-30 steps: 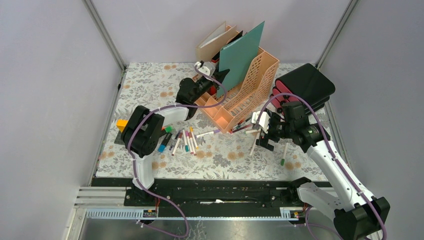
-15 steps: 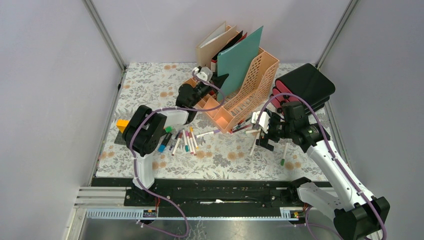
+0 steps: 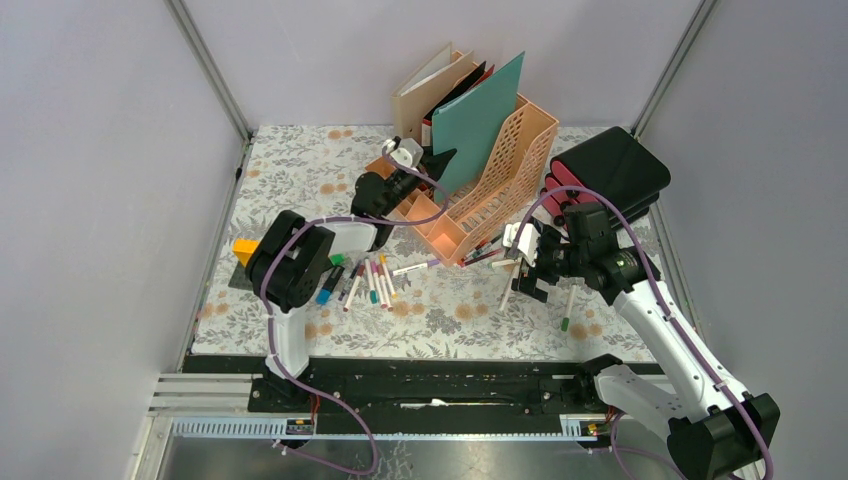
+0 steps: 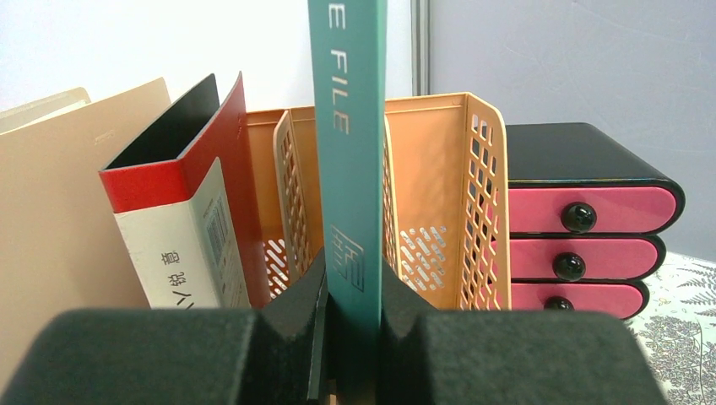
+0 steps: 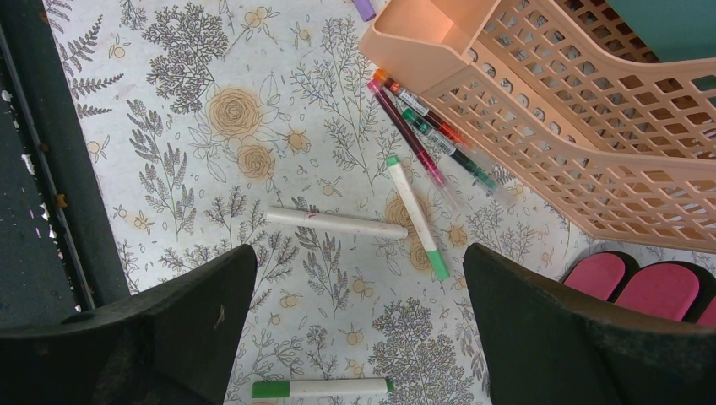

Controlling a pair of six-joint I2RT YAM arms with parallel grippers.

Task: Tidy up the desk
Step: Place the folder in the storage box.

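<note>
The desk is a floral-cloth tabletop between grey walls. A teal file stands tilted in the peach file rack at the back. My left gripper is shut on its lower near edge. In the left wrist view the file's spine rises straight up between both pads of the left gripper. My right gripper hangs open over loose pens in front of the rack. The right wrist view shows the right gripper holding nothing, loose markers on the cloth under it.
A beige folder and a red-and-black one stand left of the teal file. A black drawer unit with pink fronts sits right of the rack. Several markers lie at centre-left, with more pens by the rack. A green-capped marker lies nearer.
The left gripper has shifted slightly with the teal file, whose top edge now sits a little lower and further left. The right arm has not moved.
</note>
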